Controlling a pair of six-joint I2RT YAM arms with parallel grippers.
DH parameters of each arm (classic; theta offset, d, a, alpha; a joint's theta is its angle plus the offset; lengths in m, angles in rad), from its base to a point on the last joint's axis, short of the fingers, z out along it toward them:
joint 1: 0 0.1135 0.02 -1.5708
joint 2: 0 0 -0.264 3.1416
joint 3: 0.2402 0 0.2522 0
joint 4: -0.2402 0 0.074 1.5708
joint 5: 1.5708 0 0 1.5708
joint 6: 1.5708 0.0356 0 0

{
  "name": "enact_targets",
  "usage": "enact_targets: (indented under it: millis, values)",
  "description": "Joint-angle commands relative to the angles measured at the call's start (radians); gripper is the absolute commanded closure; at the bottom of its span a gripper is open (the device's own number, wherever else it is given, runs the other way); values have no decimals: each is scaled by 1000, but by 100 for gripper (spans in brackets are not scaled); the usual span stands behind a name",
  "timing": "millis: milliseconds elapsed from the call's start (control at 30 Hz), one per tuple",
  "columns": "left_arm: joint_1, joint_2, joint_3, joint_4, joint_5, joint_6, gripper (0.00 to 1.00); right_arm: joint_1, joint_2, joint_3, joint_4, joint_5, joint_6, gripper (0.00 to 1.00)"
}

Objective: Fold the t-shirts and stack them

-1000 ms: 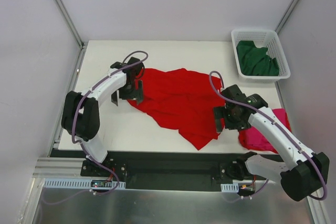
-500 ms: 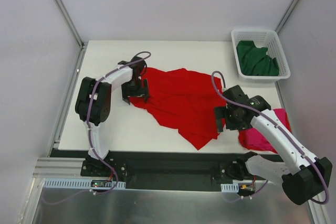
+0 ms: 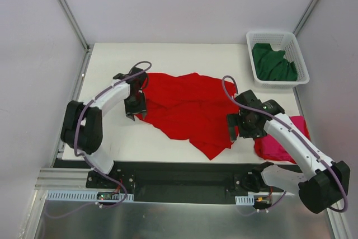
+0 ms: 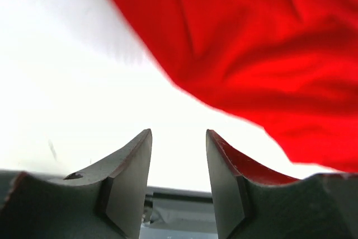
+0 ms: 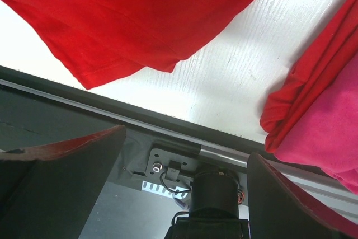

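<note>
T-shirts first: you have the red t-shirt [image 3: 187,110] spread loosely across the middle of the frame in the top view, a soft matte cotton with long shallow creases and an uneven outline that tapers to a point toward the lower centre. The magenta t-shirt [image 3: 272,150] sits bunched at the lower right, partly under the right arm, and in the right wrist view its layered folds [image 5: 324,132] fill the right edge. The green t-shirt [image 3: 273,64] lies crumpled inside the white basket [image 3: 270,33], a rectangular plastic lattice at the upper right.

Your left hand [image 3: 133,113] is at the left edge of the red cloth. In its wrist view the two grey moulded fingers [image 4: 131,177] stand apart with bare desk and the dark rail showing in the gap, and the red fabric [image 4: 251,43] hangs across the upper right, so the hand is open and grips nothing. Your right hand [image 3: 239,130] hovers at the lower right edge of the red shirt, between it and the magenta one. Its dark fingers [image 5: 67,177] are spread wide and empty, and both carry a red tint.

The desk [image 3: 112,132] is white, and close up its surface [image 5: 235,76] shows a faint grain. A black rail runs along its near edge under the arm bases. Pale plain walls enclose the space, with grey metal struts rising at the back corners
</note>
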Motion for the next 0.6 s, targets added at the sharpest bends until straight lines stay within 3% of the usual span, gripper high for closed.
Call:
enact_targets:
  millis: [0, 133, 200, 300, 567]
  values:
    - [4, -204, -25, -149, -38, -63, 57, -5, 30, 25, 12, -15, -16, 4]
    - [2, -379, -143, -177, -35, -103, 59, -5, 60, 48, 24, -12, -27, 4]
    - [2, -399, -174, -148, -54, -97, 54, -5, 77, 56, 29, -15, -30, 4]
    - [2, -346, -165, -93, -81, -71, 38, -4, 97, 65, 32, -25, -30, 4]
    - [5, -40, -22, 1, -38, -33, 30, -5, 105, 82, 18, -28, -62, 4]
